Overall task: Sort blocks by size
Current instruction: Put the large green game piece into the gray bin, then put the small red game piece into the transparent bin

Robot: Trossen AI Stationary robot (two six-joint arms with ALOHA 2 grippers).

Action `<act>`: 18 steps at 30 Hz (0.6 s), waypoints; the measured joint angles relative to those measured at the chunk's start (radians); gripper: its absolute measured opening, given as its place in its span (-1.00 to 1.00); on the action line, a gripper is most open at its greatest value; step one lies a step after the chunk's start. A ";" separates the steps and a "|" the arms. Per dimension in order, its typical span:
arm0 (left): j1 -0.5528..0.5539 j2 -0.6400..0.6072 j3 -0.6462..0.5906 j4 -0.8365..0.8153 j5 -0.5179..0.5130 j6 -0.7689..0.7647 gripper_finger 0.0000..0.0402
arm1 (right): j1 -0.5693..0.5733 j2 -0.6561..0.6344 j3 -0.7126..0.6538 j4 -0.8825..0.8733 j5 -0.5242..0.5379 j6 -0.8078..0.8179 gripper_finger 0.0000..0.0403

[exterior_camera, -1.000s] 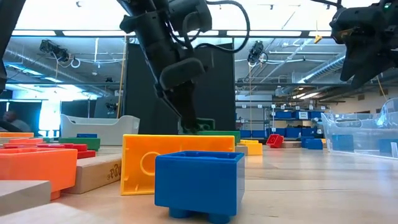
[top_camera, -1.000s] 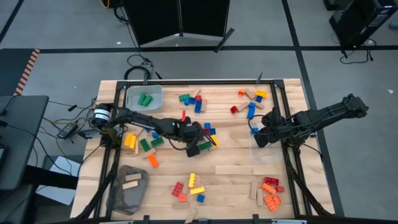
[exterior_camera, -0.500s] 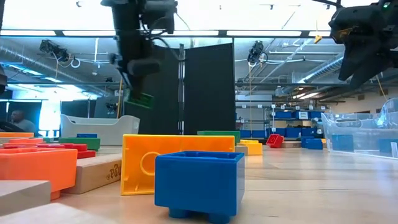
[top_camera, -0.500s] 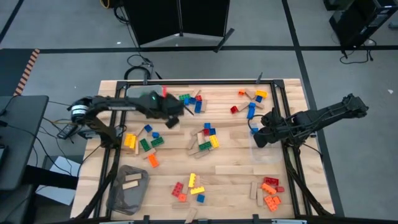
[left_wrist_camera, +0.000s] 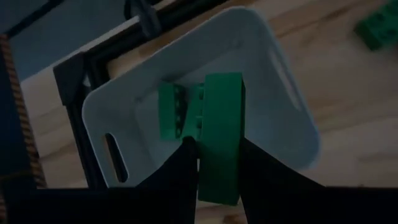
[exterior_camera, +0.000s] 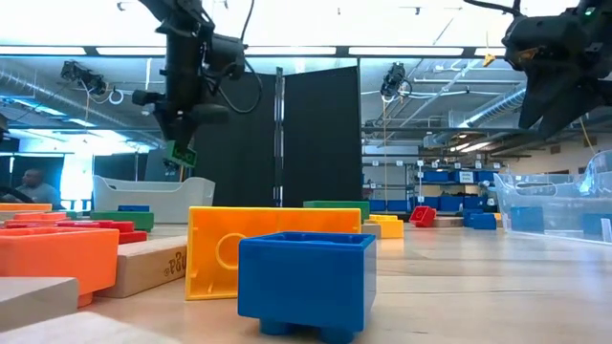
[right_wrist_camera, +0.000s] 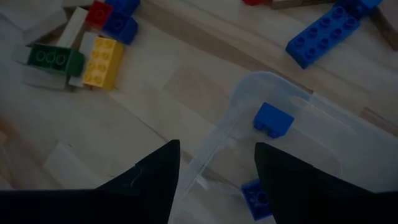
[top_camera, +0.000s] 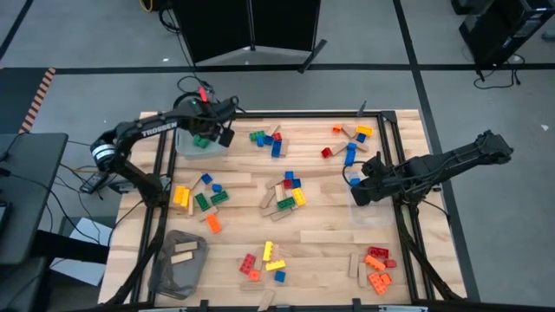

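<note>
The table (top_camera: 329,221) is strewn with loose blocks. A central cluster (top_camera: 286,192) of green, yellow, blue, red and tan pieces is seen between the two arms. Further groups are noted near the far edge (top_camera: 267,141), at the far right (top_camera: 349,141), at the left side (top_camera: 201,198), and along the near edge, where red and orange pieces (top_camera: 376,267) are gathered. A long tan wooden piece (top_camera: 323,236) lies alone on the boards. In the low view a blue brick (exterior_camera: 306,283) and an orange-yellow brick (exterior_camera: 273,250) stand closest to the camera and block much of the table behind them.

Three containers are recorded. A white bin (left_wrist_camera: 273,68) at the far left corner holds green bricks (left_wrist_camera: 173,112). A clear bin (right_wrist_camera: 311,143) under the right arm holds two small blue bricks (right_wrist_camera: 272,119). A grey bin (top_camera: 178,260) at the near left corner holds tan wooden pieces.

The left gripper (left_wrist_camera: 214,155) is held above the white bin, its jaws clamped on a green studded brick (left_wrist_camera: 221,130), which is carried in the air and hangs clear of the bin's contents. The right gripper (right_wrist_camera: 214,165) is poised above the clear bin's rim, jaws parted, nothing between them.
</note>
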 joint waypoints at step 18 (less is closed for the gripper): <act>0.043 0.004 0.000 0.121 -0.002 0.005 -0.13 | 0.000 0.001 0.000 -0.001 0.000 -0.003 0.10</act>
